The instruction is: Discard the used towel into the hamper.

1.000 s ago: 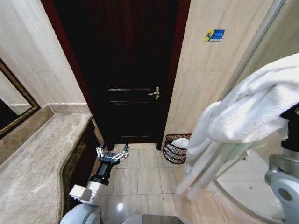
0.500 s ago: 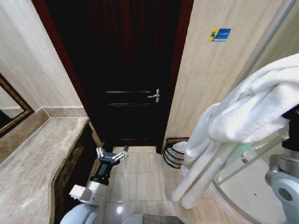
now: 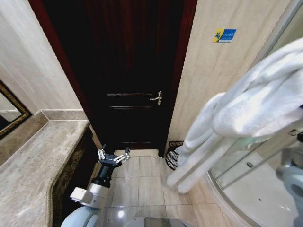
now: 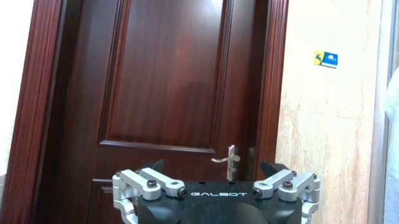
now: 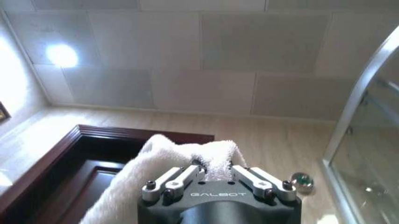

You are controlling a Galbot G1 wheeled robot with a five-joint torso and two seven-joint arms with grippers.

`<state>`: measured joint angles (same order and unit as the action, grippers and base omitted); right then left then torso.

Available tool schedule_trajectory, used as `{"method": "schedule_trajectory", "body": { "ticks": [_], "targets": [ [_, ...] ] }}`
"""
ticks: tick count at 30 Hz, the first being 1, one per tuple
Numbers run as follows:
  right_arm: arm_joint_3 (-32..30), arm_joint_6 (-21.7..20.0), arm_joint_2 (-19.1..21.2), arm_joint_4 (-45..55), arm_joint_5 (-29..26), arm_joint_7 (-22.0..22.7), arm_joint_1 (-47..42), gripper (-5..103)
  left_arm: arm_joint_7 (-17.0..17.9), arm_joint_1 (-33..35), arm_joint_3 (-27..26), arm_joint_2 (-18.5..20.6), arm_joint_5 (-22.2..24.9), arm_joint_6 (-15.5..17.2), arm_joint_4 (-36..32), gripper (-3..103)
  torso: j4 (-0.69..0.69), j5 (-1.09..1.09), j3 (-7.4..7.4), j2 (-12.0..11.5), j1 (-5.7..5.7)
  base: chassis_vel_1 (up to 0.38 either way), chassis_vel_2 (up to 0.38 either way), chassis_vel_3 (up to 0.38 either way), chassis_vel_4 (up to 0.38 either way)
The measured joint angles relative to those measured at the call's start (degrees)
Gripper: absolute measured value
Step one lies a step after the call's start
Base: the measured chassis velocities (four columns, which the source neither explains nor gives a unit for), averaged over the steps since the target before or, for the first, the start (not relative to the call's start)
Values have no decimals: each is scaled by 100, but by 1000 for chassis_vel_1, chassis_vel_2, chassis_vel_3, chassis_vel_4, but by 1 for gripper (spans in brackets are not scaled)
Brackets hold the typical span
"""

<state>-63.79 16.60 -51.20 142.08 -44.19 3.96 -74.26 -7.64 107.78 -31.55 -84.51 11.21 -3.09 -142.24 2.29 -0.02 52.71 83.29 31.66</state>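
The used towel (image 3: 246,109), white and thick, hangs in folds at the right of the head view, raised high above the floor. In the right wrist view my right gripper (image 5: 215,173) is shut on a bunched end of the towel (image 5: 187,156), pointing up toward the ceiling. The hamper (image 3: 173,152), a dark open-weave basket, stands on the floor by the door frame, partly hidden behind the towel's hanging end. My left gripper (image 3: 113,155) is held low over the floor near the counter, open and holding nothing. It faces the door in the left wrist view (image 4: 215,170).
A dark wooden door (image 3: 132,71) with a metal handle (image 3: 156,98) is shut straight ahead. A marble counter (image 3: 33,165) and a mirror (image 3: 9,113) run along the left. The curved glass shower enclosure (image 3: 251,184) is on the right. Tiled floor (image 3: 142,184) lies between.
The whole head view has shifted, so the camera moved. The towel's hanging end now covers more of the hamper. The left arm keeps its pose.
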Motion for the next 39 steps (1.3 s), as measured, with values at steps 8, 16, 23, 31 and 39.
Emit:
{"method": "schedule_trajectory", "body": {
  "ticks": [8,16,23,31,39],
  "targets": [
    [38,-87,-120,-29,174,220,-2,10,0,0,0,0,0,0,0,100,-2,4,1,0,2,0,0,0,0],
    [-48,-114,-218,11,169,216,-83,10,0,0,0,0,0,0,0,100,-2,1,0,1,0,-15,14,11,-8],
    [-102,-115,-280,45,166,173,-161,10,0,0,0,0,0,0,0,100,0,2,0,1,0,-130,126,114,-114],
    [-258,-102,-285,112,89,168,-264,10,0,0,0,0,0,0,0,100,0,1,2,-1,6,-184,192,194,-175],
    [-461,-91,-122,115,-81,191,-239,10,0,0,0,0,0,0,0,100,0,4,2,-2,7,-117,108,108,-96]
  ]
}}
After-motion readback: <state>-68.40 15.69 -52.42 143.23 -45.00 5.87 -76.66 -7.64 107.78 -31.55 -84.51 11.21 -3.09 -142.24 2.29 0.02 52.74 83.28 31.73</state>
